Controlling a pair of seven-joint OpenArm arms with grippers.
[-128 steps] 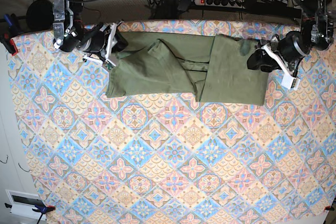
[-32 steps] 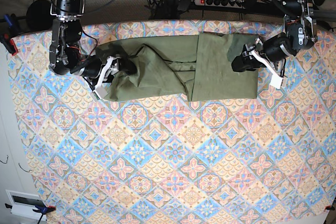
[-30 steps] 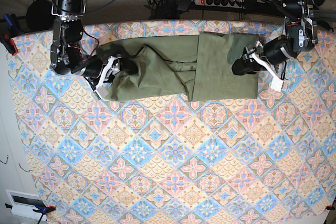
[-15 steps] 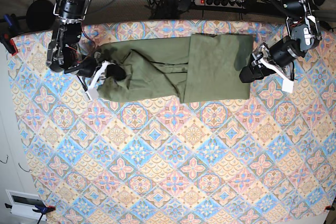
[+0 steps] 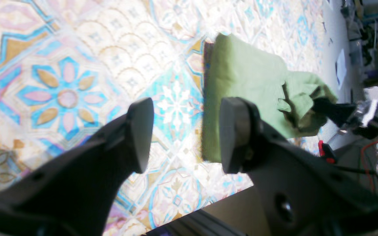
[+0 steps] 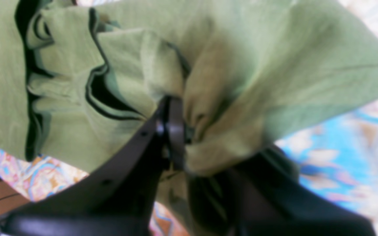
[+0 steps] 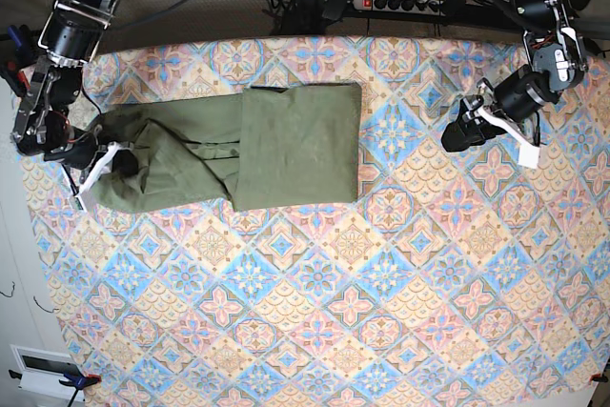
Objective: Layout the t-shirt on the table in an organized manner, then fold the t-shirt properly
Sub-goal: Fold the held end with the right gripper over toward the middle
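Observation:
The olive-green t-shirt (image 7: 295, 145) lies bunched and partly folded on the left half of the tile-patterned table (image 7: 381, 312). At the shirt's left end my right gripper (image 7: 112, 165) is shut on a fold of the fabric. The right wrist view shows the cloth (image 6: 274, 65) pinched in that gripper (image 6: 179, 137). My left gripper (image 7: 457, 136) hangs over bare table well right of the shirt, open and holding nothing. In the left wrist view its fingers (image 5: 139, 131) stand apart around my left gripper (image 5: 185, 134), with the shirt (image 5: 241, 75) beyond them.
A power strip (image 7: 400, 2) and cables lie behind the table's far edge. A red clamp (image 7: 14, 73) grips the cloth at the left edge. A white box (image 7: 43, 369) sits on the floor at the lower left.
My right gripper closed on the shirt's left end and dragged the whole shirt to the left. The shirt slid away from my left gripper, which stayed open near where it was.

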